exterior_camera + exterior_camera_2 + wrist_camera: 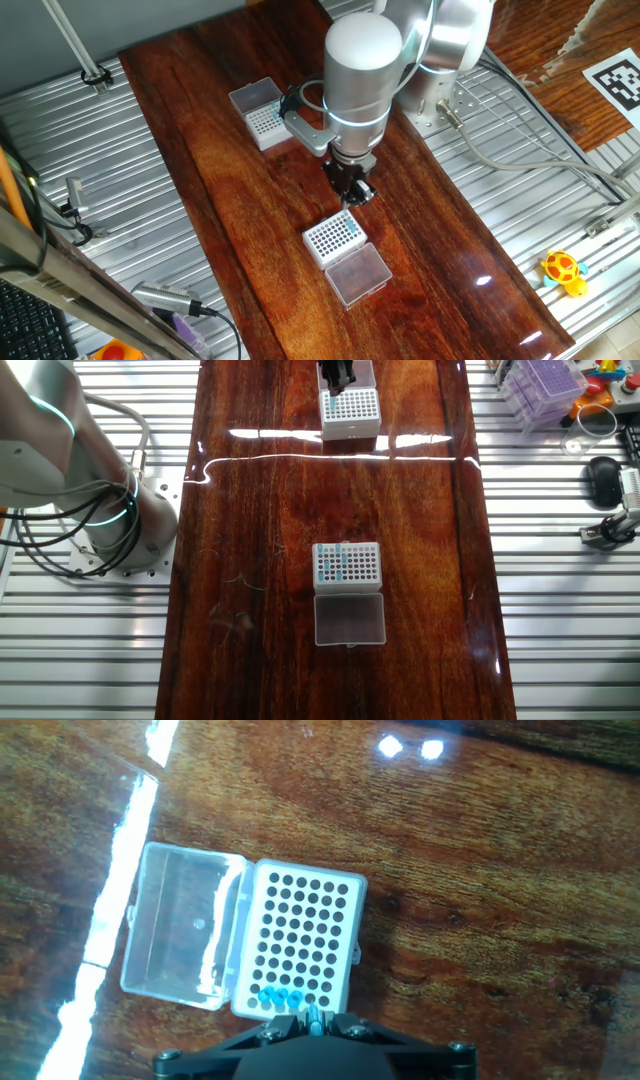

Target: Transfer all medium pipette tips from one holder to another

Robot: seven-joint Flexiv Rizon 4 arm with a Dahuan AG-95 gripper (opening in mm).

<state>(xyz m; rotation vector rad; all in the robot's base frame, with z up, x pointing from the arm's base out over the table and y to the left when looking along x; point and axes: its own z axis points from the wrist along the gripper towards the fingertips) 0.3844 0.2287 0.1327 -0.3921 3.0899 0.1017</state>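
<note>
Looking down along the fingers, the hand view alone shows the tool [313,1022] drawn narrow, with one medium pipette tip [313,1014] caught in the gap between its fingers. The tip is seen end-on there, so its long axis runs along the fingers, toward the surface [480,870]. Neither fixed view resolves this tip.

Just below the tool in the hand view lies the bold-holed rack [300,935]. Its clear lid [180,935] is hinged open flat beside it. A few seated tips [280,998] stand upright in the row nearest the tool, showing as teal dots; every other visible hole is dark.

One fixed view places the tool [352,192] above the wood, just beside that rack [333,237].

The other fixed view shows best what the hand view lacks: the fine-dotted rack [346,564], well apart at mid-surface, its frosted lid [349,620] lying open against it. Its remaining tips [343,563] stand upright in a few columns at the left. In this view the tool [337,375] is cut off by the top edge.
</note>
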